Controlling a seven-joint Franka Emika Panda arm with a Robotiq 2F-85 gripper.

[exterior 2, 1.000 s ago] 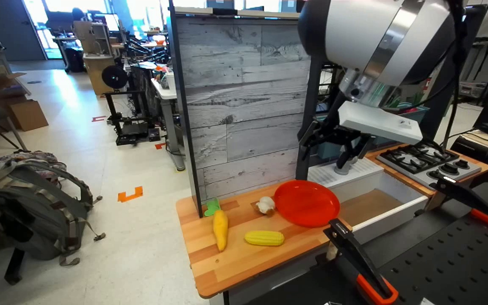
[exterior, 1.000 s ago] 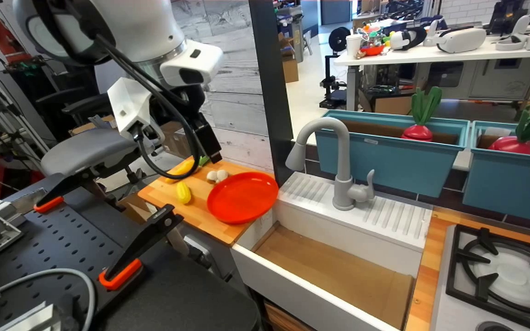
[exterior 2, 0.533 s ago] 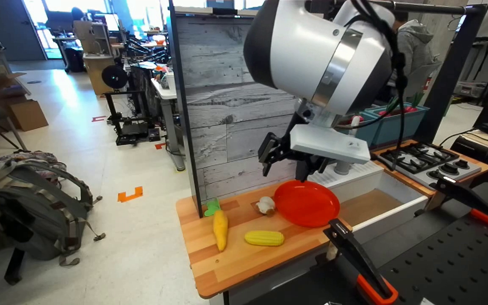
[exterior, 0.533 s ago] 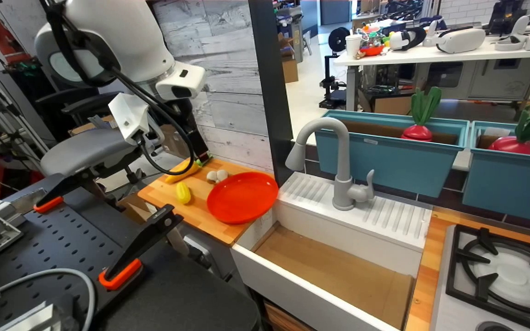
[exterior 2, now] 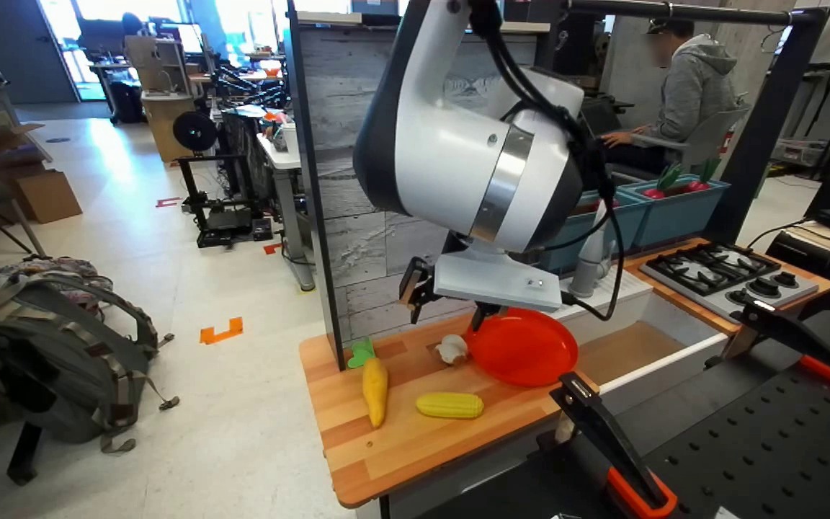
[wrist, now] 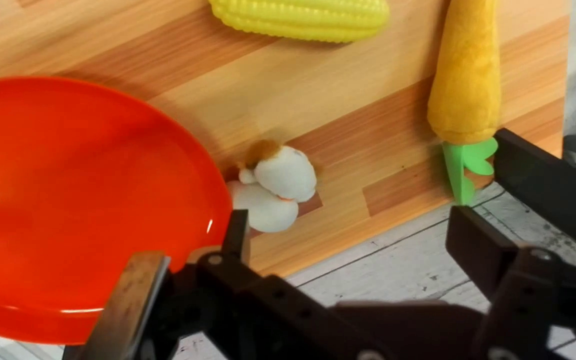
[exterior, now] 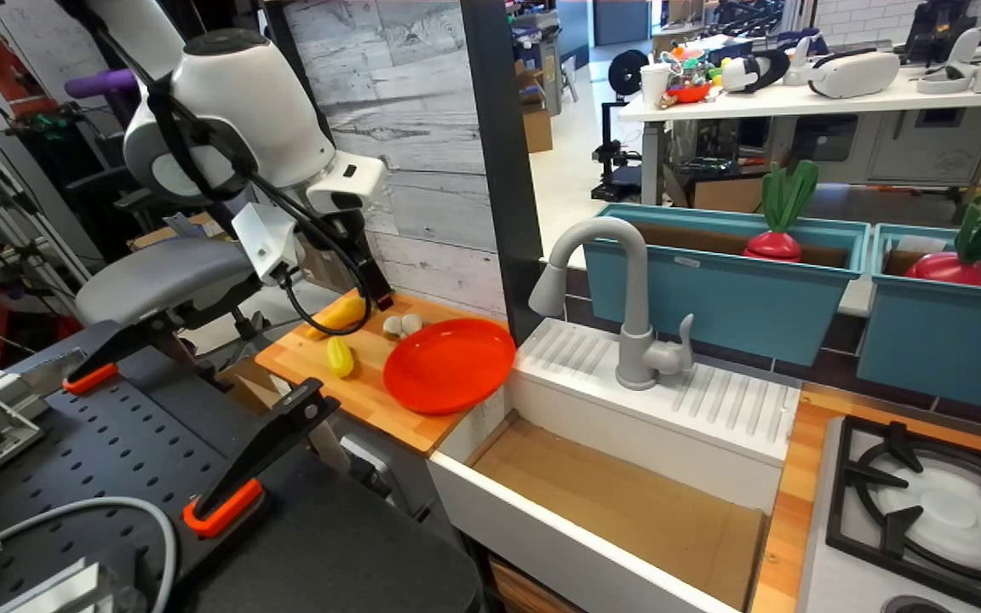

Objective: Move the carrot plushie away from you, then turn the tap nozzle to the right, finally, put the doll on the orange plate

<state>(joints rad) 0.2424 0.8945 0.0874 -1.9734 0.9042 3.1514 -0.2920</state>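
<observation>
My pincer (wrist: 348, 225) hovers spread near the doll (wrist: 279, 187), probably for the last step; I should centre, then lower.

1. The wrist view's left edge cuts the orange plate (wrist: 93, 200), and the gripper (wrist: 352, 231) hides some of its rim.
2. That view's top edge crops the corn (wrist: 308, 17) and the carrot plushie (wrist: 467, 85).
3. In an exterior view, cabling (exterior: 341, 331) crosses the carrot plushie, whose leafy end is hidden.
4. In an exterior view, cabling partly covers the tap nozzle (exterior 2: 588, 270); the seated person's face (exterior 2: 663, 52) is blurred.
</observation>
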